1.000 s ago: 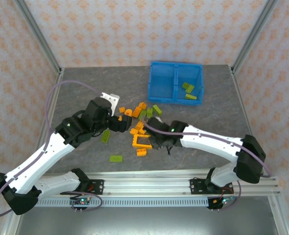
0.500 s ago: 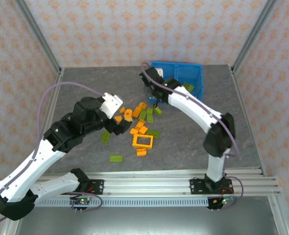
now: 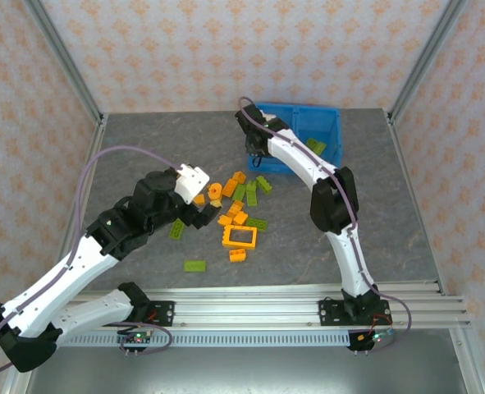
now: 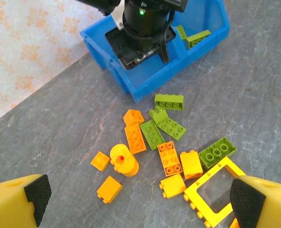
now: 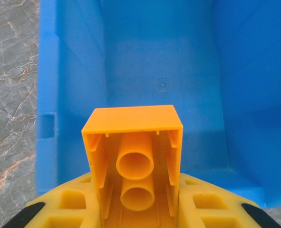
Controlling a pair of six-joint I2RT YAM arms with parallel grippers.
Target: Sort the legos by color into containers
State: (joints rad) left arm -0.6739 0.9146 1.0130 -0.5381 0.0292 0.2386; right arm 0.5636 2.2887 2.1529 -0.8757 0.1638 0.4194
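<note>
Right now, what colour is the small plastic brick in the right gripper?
Orange; the small plastic brick shows best in the right wrist view.

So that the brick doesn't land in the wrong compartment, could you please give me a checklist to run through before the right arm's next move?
1. Grip: right gripper is shut on the orange brick. Ok.
2. Position: the brick hangs over the left compartment of the blue bin. Ok.
3. Colour match: green bricks lie in the right compartment, so orange belongs in the left. Ok.
4. Other arm: left gripper is open over the loose bricks on the table, apart from the bin. Ok.
5. Drop height above the compartment floor: cannot tell.
</note>
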